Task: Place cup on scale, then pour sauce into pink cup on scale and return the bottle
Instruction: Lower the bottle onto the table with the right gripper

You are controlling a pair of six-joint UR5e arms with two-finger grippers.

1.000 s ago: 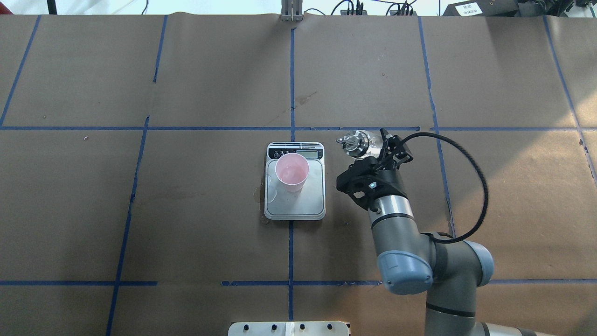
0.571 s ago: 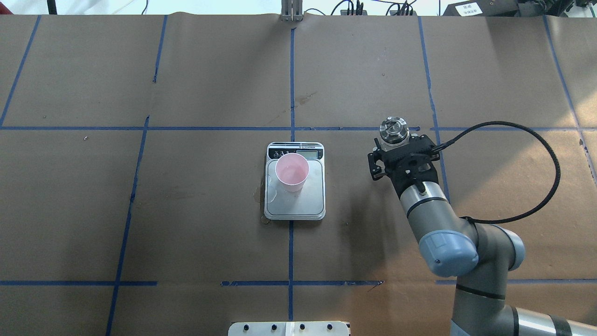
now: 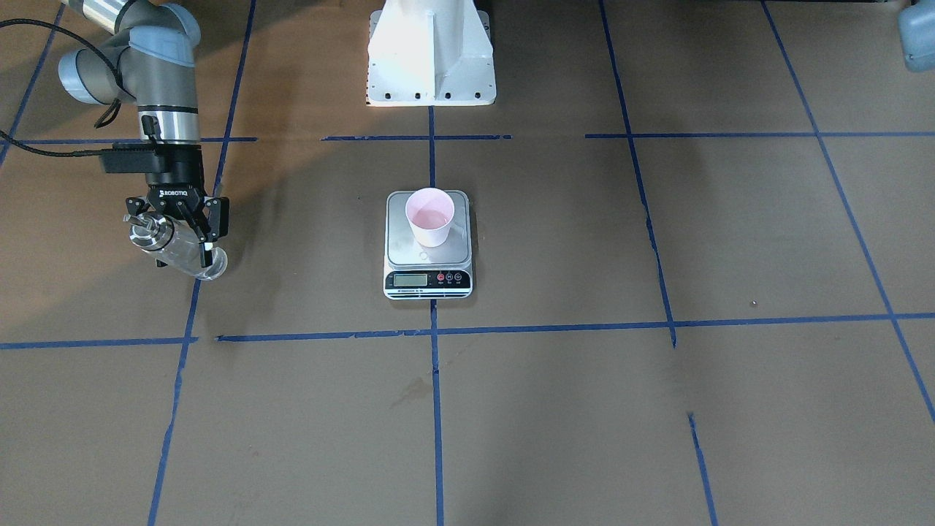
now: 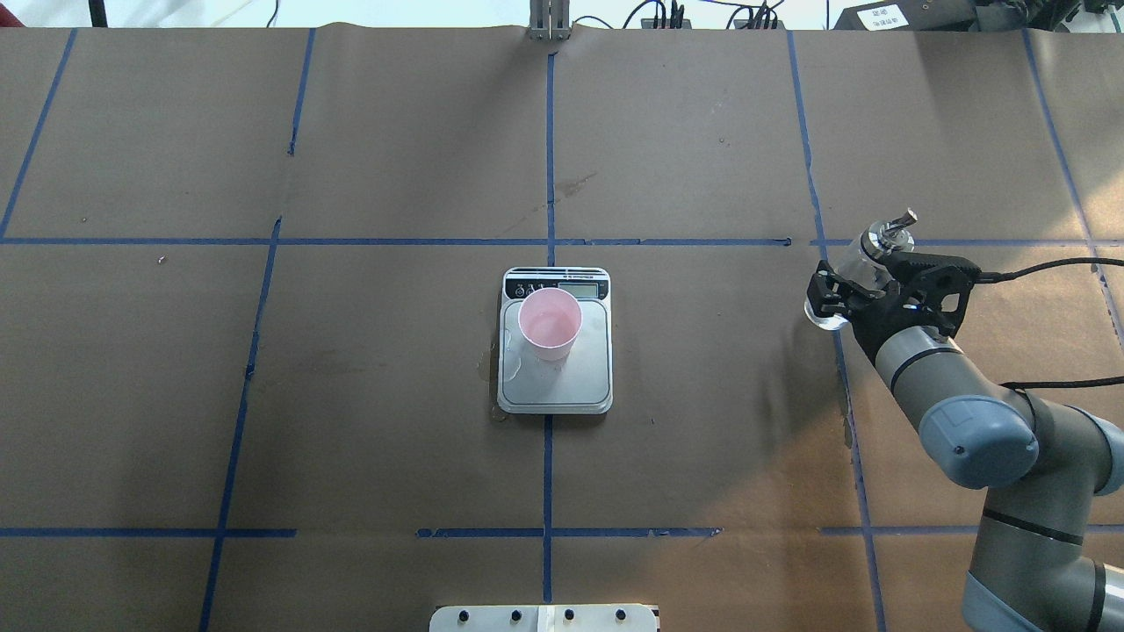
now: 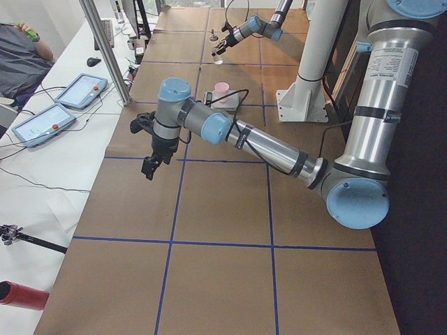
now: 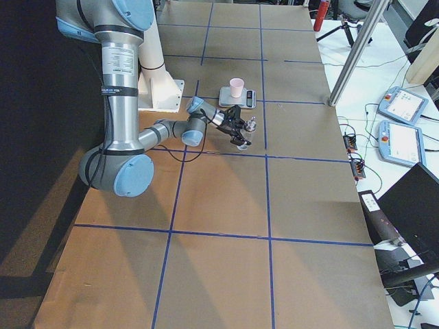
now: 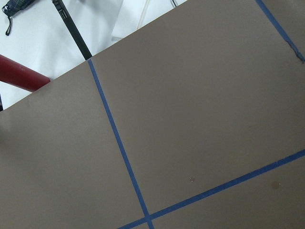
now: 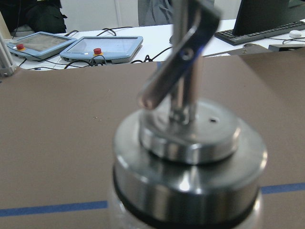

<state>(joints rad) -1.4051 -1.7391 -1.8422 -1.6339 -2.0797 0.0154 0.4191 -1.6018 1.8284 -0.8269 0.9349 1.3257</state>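
Note:
The pink cup (image 4: 550,325) stands on the scale (image 4: 580,382) at the table's middle, with clear liquid in its bottom in the front view (image 3: 429,216). My right gripper (image 4: 856,281) is shut on the clear glass bottle (image 4: 879,239) and holds it tilted above the table, well to the right of the scale. The bottle's silver collar and spout fill the right wrist view (image 8: 190,143). In the front view the gripper (image 3: 179,237) grips the bottle (image 3: 193,261) around its body. My left gripper (image 5: 148,166) shows only in the exterior left view, over bare paper; it is open.
The table is covered in brown paper with blue tape lines (image 4: 549,158). A small wet patch lies on the scale's platform and on the paper at its left edge (image 4: 488,364). The robot's white base (image 3: 429,55) stands behind the scale. Tablets (image 5: 52,122) lie on a side bench.
My right arm has swung to the right, away from the scale, carrying the bottle. The bottle's spout pointed toward the cup and now leans to the far right. The cup and scale have not moved.

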